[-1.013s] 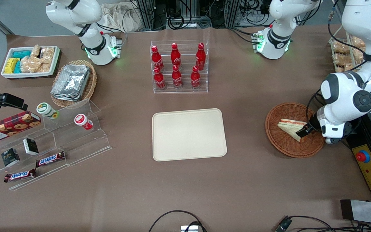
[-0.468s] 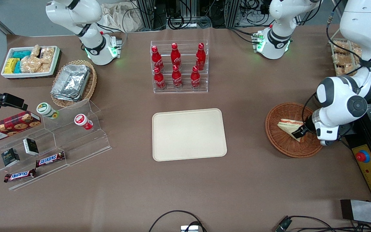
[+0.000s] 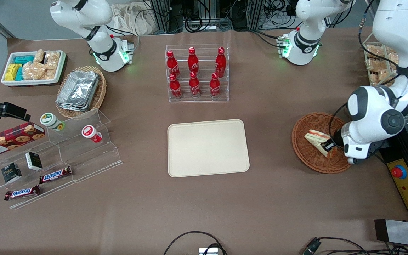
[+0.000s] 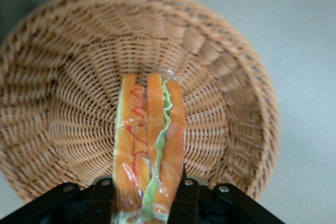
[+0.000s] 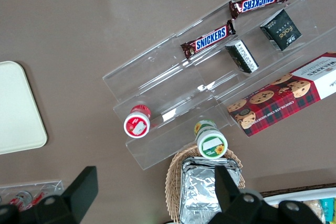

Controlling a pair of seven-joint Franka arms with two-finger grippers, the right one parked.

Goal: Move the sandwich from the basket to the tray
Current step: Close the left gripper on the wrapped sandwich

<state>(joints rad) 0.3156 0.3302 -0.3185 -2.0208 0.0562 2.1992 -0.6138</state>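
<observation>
The sandwich (image 3: 318, 140) is a pale wedge with orange-red and green layers, lying in the round reddish-brown basket (image 3: 308, 156) toward the working arm's end of the table. The gripper (image 3: 328, 146) is in the basket and shut on the sandwich at its wide end. In the left wrist view the sandwich (image 4: 149, 140) stands on edge between the two black fingers (image 4: 191, 198), its filling facing the camera, above the basket (image 4: 68, 93). The cream tray (image 3: 208, 147) lies bare at mid-table, also seen as the tray (image 5: 16, 111) in the right wrist view.
A clear rack of red cola bottles (image 3: 197, 72) stands farther from the front camera than the tray. Toward the parked arm's end are a clear stepped stand (image 3: 66, 152) with cups, small boxes and Snickers bars, a cookie box (image 3: 9, 139), a tan basket of foil containers (image 3: 80, 90) and a white snack bin (image 3: 34, 67).
The arm's wrist has shifted slightly toward the tray and nearer the front camera, and the gripper has settled round the sandwich's wide end. The sandwich has turned a little within the basket.
</observation>
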